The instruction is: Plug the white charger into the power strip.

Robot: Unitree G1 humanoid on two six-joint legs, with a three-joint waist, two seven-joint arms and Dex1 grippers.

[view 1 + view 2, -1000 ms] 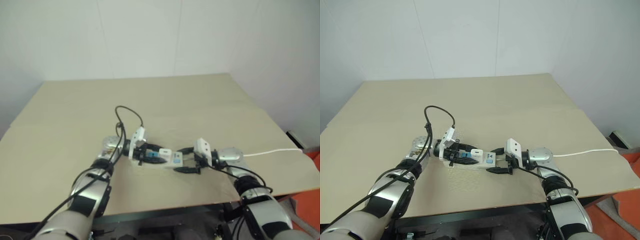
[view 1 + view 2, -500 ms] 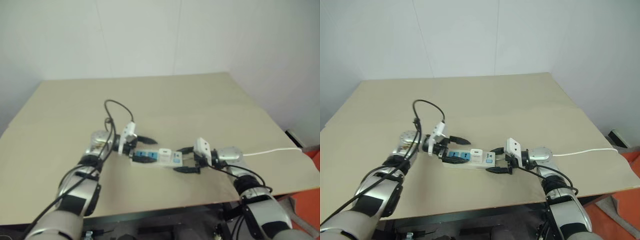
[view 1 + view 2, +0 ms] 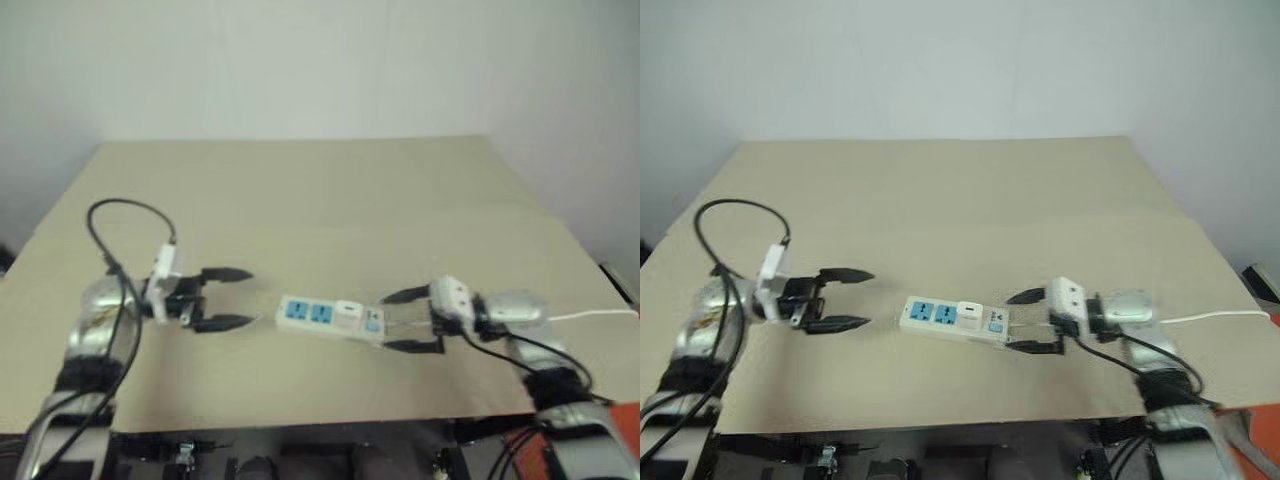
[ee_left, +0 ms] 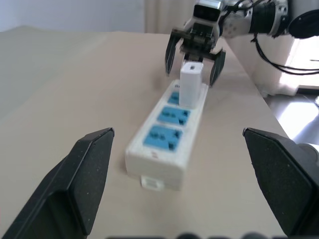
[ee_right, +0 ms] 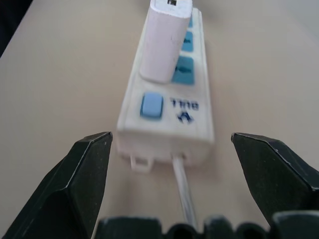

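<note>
White charger [image 3: 967, 318] seated in power strip [image 3: 953, 320]; both pincers apart, clear.

Charger seated in the strip, a gripper off each end

The power strip [image 3: 955, 321] lies across the near middle of the table [image 3: 970, 200], and the white charger [image 3: 969, 318] stands upright in the socket nearest its right end, with two free sockets to its left. Off the left end, well apart, sits the left gripper [image 3: 840, 299], jaws spread and facing the strip. Just beside the right end sits the right gripper [image 3: 1026, 322], jaws spread either side of the cord [image 3: 1215, 317], which trails off to the table's right edge.
</note>
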